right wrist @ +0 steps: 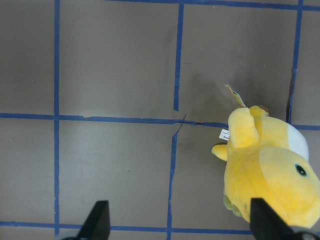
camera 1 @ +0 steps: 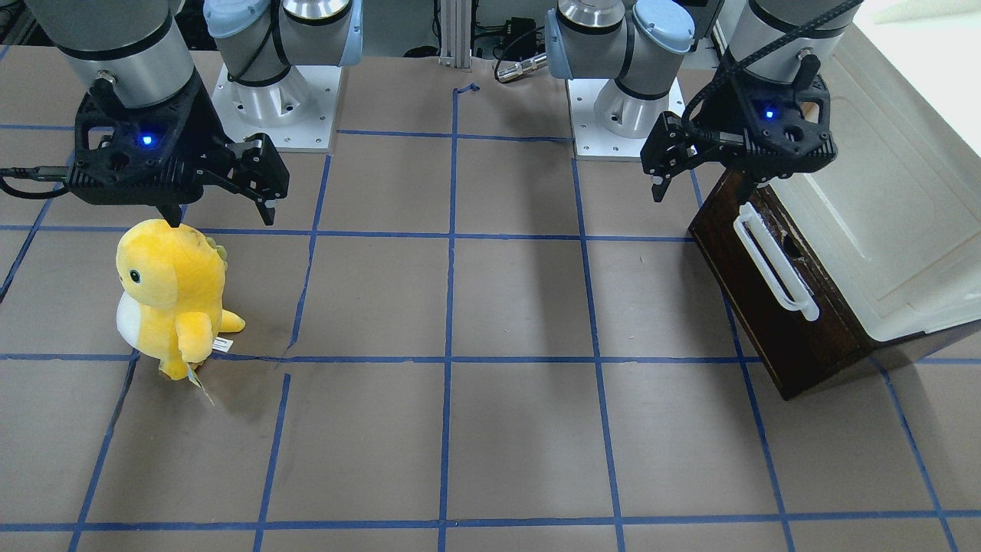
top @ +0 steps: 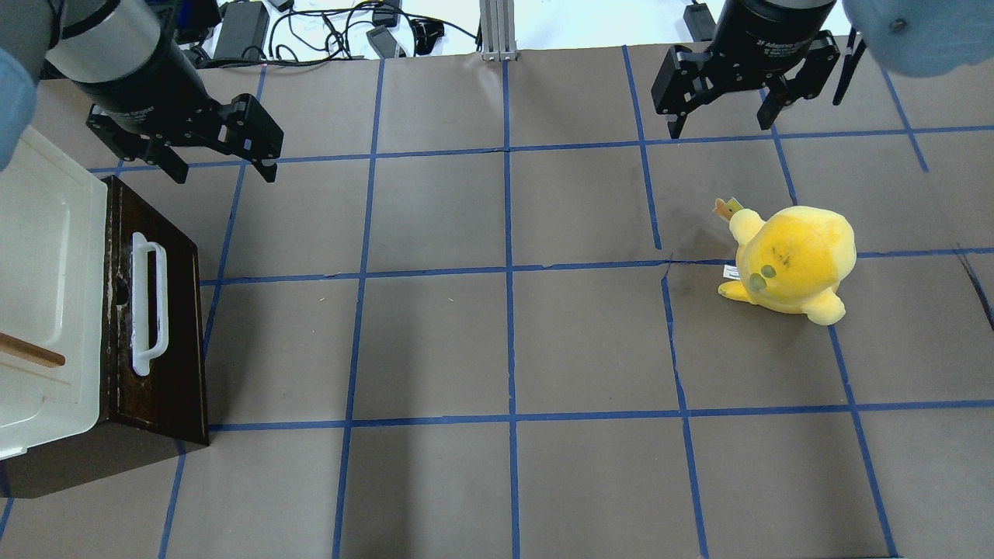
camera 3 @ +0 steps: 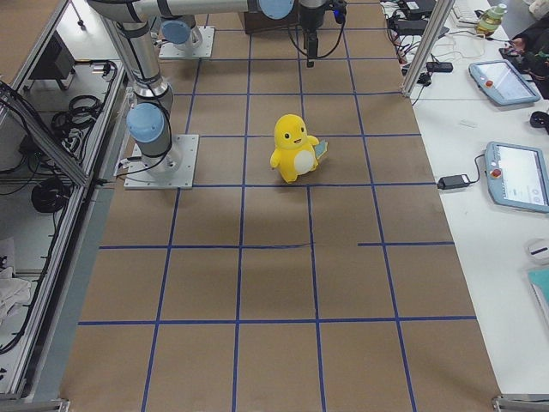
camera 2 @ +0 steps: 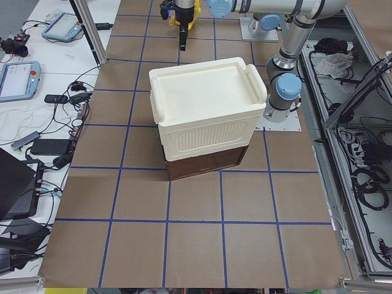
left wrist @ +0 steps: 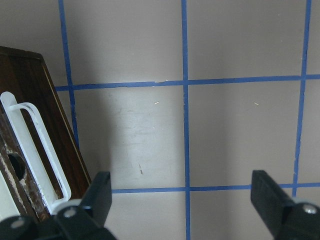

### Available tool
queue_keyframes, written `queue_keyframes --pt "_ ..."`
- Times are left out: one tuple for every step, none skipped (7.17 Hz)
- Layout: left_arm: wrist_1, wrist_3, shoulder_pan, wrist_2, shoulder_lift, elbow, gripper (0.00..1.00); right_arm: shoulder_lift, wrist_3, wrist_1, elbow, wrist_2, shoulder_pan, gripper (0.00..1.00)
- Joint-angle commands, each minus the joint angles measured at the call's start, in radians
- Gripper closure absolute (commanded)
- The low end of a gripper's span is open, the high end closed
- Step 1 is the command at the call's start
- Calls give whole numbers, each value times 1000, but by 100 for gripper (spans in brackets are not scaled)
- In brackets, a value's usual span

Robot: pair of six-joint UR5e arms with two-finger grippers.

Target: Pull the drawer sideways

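Overhead view: drawer (top: 185, 326) sits at the table's 9 o'clock edge, against cabinet (top: 46, 256); left gripper (top: 225, 172) hovers at its 1 o'clock, fingers apart, empty; right gripper (top: 720, 128) likewise spread, empty.

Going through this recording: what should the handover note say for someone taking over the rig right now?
Left hand: open, empty, hovering off one end of the white handle, not touching it.
Right hand: open, empty, above the table near the yellow plush toy.
Drawer: dark front looks flush under the cream cabinet, so it appears shut.
Done: nothing on the drawer; the left hand is only near it.
Left: close the left hand on the handle and pull the drawer out sideways.
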Motion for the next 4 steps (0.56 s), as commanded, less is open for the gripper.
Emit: queue_keyframes --pt "-5 -2 1 1 -1 -1 0 0 0 0 0 0 0 0" --pt "-3 -2 5 -5 -3 -1 0 0 0 0 0 0 0 0" --pt "-3 -2 8 -1 -1 2 0 0 -2 0 0 0 0 0" --pt "-5 -7 10 1 6 2 0 0 0 0 0 -1 0 0"
